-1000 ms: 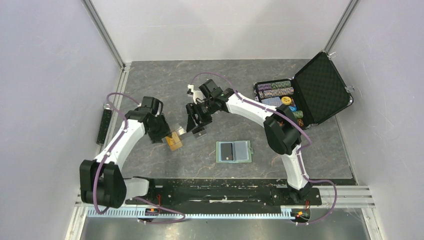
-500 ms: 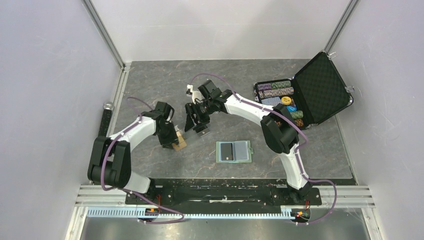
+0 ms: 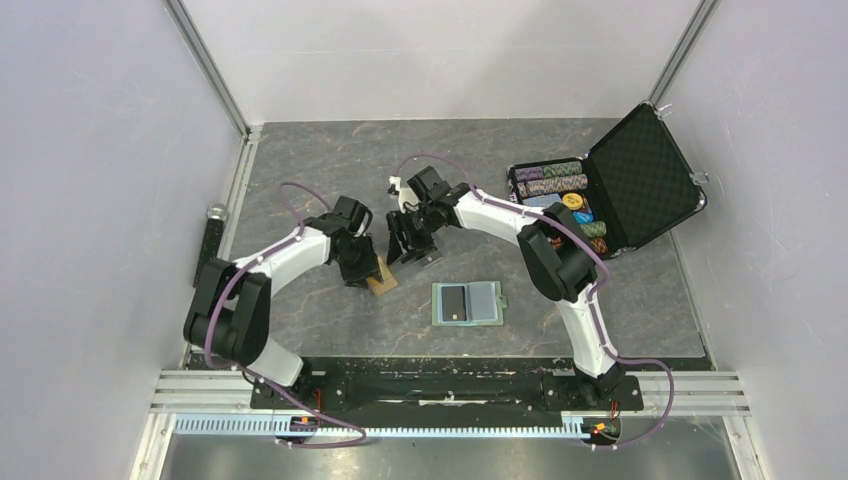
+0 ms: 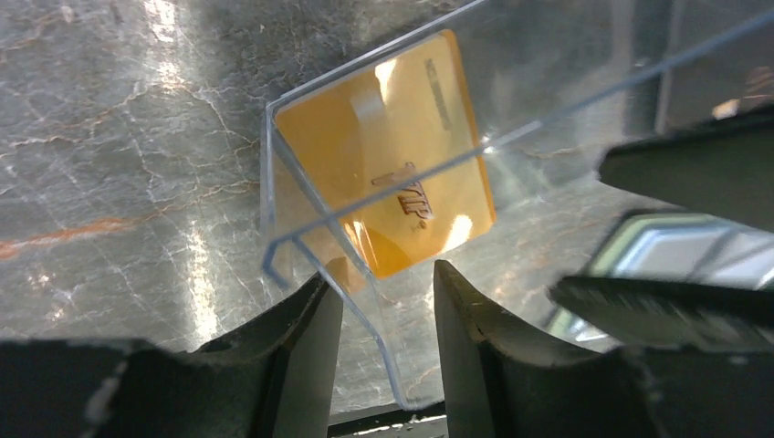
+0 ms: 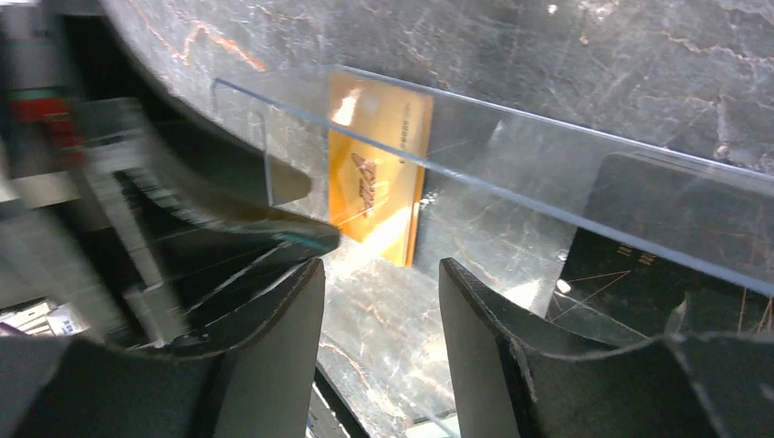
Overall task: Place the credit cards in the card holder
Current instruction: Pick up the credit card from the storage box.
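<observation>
**Gold card in a clear case, between two grippers**

A glossy orange-gold card [image 4: 383, 164] sits tilted inside a clear plastic case [image 4: 271, 201]. The card is thin and rectangular, with rounded corners and dark lettering. The case has thin, sharp-edged walls and is seen against a dark grey marbled table [image 3: 320, 160].

The left gripper [image 4: 383, 328] has its black fingers on either side of one clear wall, and the card lies just beyond the tips. Whether the fingers press on the wall cannot be told.

The right gripper [image 5: 379, 342] meets the case from the opposite side. Its fingers are parted and hold nothing, and the card is just past them behind clear plastic.

Near both grippers, toward the arm bases, the pale green card holder [image 3: 482, 302] lies open and flat. A dark card [image 3: 453, 302] sits in its left pocket.
</observation>
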Tool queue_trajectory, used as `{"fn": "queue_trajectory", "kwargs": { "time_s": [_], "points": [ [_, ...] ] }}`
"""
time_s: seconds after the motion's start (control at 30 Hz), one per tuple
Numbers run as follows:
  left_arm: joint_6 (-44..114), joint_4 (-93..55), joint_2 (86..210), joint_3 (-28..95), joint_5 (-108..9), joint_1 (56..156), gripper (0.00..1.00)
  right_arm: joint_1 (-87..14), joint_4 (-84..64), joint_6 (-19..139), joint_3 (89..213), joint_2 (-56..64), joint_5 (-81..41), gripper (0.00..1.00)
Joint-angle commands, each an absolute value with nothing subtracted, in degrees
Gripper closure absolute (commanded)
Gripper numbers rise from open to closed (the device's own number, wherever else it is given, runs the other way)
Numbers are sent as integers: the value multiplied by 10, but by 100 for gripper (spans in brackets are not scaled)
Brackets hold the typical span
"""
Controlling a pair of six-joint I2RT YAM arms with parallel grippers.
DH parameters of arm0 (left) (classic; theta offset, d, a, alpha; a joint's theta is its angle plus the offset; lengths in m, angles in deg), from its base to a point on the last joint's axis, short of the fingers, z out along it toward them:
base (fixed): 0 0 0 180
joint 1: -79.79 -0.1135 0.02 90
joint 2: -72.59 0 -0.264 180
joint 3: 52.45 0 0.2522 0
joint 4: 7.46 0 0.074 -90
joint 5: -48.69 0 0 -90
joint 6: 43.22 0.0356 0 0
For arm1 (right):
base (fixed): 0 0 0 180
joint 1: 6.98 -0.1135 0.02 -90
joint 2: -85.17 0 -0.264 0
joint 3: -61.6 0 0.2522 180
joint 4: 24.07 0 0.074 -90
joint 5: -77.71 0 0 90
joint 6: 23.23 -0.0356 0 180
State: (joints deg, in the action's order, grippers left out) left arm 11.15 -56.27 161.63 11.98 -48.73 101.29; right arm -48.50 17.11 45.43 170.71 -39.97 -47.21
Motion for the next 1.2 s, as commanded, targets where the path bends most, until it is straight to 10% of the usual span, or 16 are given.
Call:
{"fn": "queue_trajectory", "kwargs": {
  "time_s": [0.0, 0.33, 0.6, 1.17],
  "points": [
    [81, -552, 1547, 119, -473, 1001, 51, -487, 171, 470, 1717, -419, -462, 50],
    [83, -525, 1547, 75, -469, 961, 60, -490, 171, 470, 1725, -445, -461, 56],
    [92, -516, 1577, 82, -482, 961, 97, -499, 177, 464, 1736, -469, -451, 61],
    [61, -480, 1577, 73, -519, 965, 98, -533, 167, 467, 1686, -494, -423, 61]
  ]
}}
